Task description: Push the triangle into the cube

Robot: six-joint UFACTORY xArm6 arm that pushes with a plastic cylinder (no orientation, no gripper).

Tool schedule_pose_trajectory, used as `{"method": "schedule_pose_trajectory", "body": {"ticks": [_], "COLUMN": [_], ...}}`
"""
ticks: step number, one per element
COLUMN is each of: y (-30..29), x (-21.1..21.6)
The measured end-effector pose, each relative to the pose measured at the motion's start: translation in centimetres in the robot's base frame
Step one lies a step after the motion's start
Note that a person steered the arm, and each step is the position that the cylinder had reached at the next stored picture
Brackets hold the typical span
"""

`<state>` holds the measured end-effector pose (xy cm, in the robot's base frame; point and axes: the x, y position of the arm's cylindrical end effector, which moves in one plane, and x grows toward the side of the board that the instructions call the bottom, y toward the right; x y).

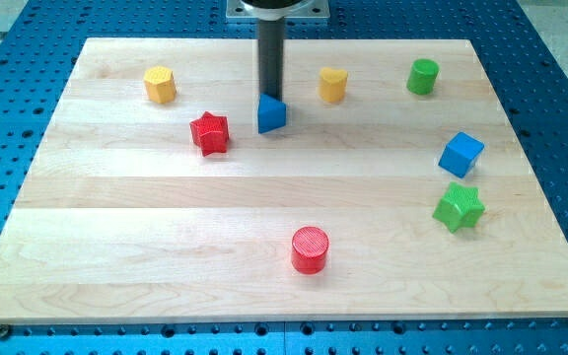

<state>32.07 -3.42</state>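
A blue triangle (271, 114) lies on the wooden board (166, 217) near the view's top, middle. A blue cube (461, 154) lies far to the view's right, a little lower. My tip (269, 94) is the lower end of the dark rod that comes down from the view's top. It stands right behind the triangle's top edge, touching or almost touching it.
A red star (209, 132) lies just left of the triangle. A yellow hexagon (160, 85) is at the top left, a yellow heart-like block (332, 85) and a green cylinder (423, 76) at the top right. A green star (459, 207) sits below the cube. A red cylinder (310, 249) is at bottom middle.
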Motion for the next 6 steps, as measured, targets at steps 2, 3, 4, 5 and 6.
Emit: {"method": "schedule_pose_trajectory", "body": {"ticks": [2, 3, 4, 5, 6], "y": [2.2, 6.8, 0.8, 2.2, 11.6], "x": [7.2, 8.1, 6.7, 2.9, 7.0]}}
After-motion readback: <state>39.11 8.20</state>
